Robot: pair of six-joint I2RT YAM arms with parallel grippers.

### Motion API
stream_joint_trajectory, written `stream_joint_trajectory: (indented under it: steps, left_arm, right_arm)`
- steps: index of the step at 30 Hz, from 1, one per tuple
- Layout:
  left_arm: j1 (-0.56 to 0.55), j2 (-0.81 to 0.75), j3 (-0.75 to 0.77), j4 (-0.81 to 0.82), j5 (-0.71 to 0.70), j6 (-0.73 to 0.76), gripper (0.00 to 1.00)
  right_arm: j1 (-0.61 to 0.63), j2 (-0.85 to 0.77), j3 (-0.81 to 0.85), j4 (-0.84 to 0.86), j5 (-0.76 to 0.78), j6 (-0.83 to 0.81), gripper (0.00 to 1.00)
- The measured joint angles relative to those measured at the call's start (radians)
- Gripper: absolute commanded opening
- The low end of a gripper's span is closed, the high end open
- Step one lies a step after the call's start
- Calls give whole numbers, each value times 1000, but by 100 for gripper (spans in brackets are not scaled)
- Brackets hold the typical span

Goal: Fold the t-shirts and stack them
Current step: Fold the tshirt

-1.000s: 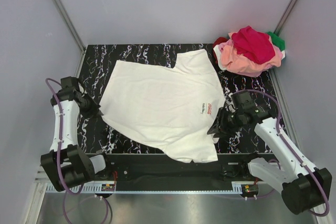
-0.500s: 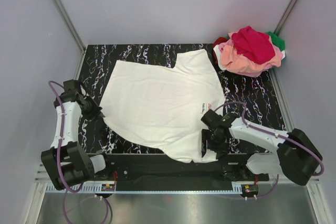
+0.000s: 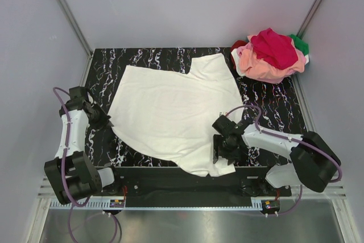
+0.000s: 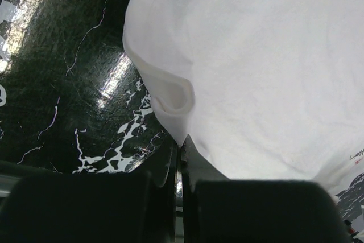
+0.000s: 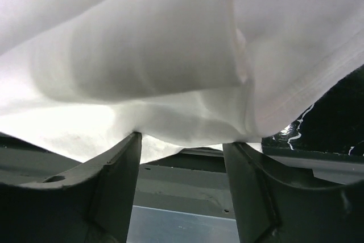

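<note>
1 white t-shirt point(image 3: 170, 112), left jaws pinching its side edge, right jaws spread at its near hem

Nothing legible is showing anywhere. On the white soft cloth t-shirt point(image 4: 273, 72), a few tiny dark printed letters point(image 4: 356, 155) are peeking in at the edge of the left wrist view, cut off and too blurred to read.

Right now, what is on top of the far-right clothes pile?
A magenta t-shirt lies on a pink t-shirt; dark red cloth and green cloth peek out beside them. Anything beneath is covered.
</note>
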Motion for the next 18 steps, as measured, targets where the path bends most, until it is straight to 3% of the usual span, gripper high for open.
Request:
stream_joint_trajectory:
  steps: [3,4,7,15,18]
  left_arm:
    - [0,7,0,0,0,3,0]
    - [0,7,0,-1,-1,3,0]
    - [0,7,1,-1,-6,8,0]
    - [0,0,1,-5,-8,14,0]
    - [0,-15,1,-9,-6,14,0]
  right_arm:
    - [4,58,33,-24,6,-7,42]
    - [6,80,40,-30,8,-8,19]
    - [23,111,51,-28,3,-2,0]
    - [74,-12,5,-21,29,55,0]
    - [100,-158,6,-88,23,101,0]
